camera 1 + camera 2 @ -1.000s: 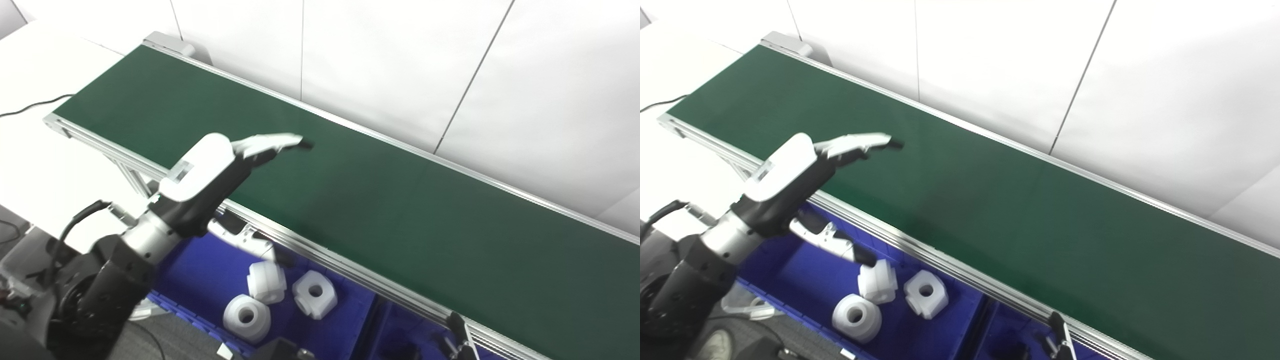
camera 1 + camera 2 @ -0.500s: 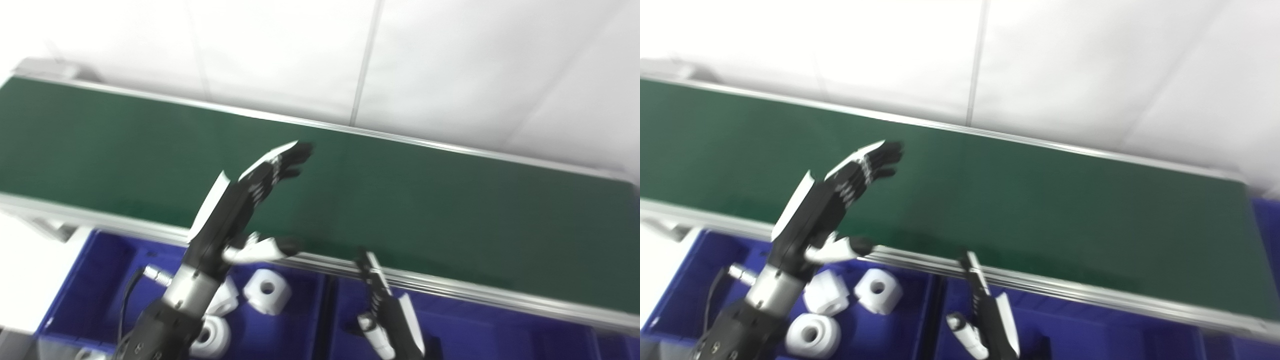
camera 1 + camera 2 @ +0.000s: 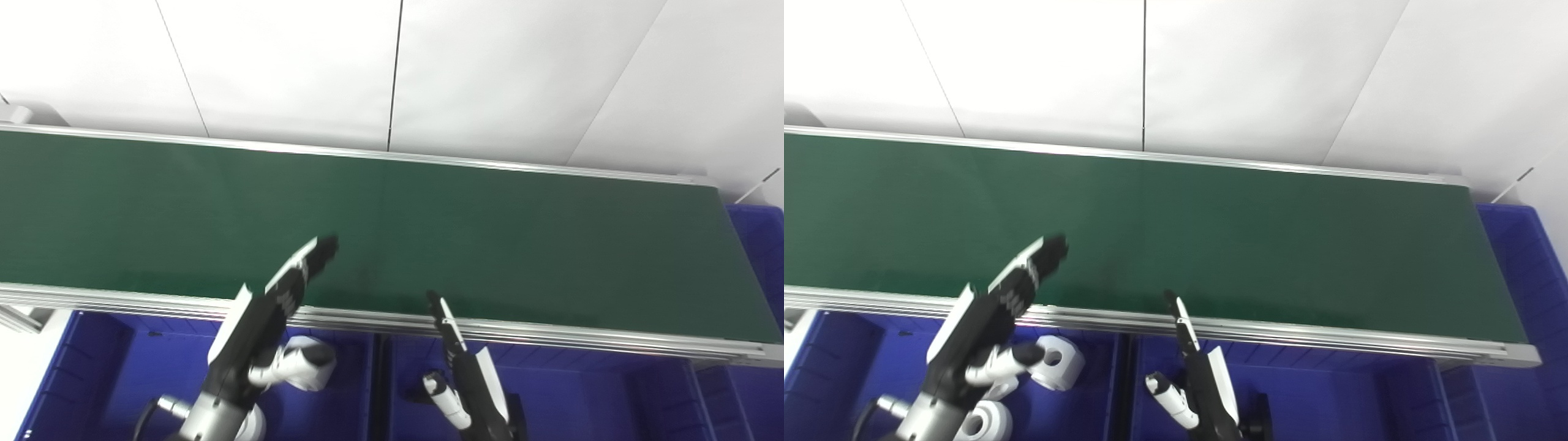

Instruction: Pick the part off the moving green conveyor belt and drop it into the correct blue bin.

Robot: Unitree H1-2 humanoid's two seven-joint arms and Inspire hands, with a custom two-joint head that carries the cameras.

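Over the green conveyor belt near edge, your left hand and right hand hover spread, holding nothing; white parts lie in the left blue bin.

My L hand: arm enters bottom-left, forearm angled up and to the right. Palm edge-on to cam, white back plate facing left. Fingers straight, held together, pointing up-right; thumb splayed out to the right, apart from them. Nothing in grasp.

My R hand: comes in at bottom centre, sits lower than L. Also edge-on, fingers extended in a narrow line pointing up, slightly left. Thumb sticks out to lower left, well clear of fingers. Holding nothing.

Hands apart, no contact.
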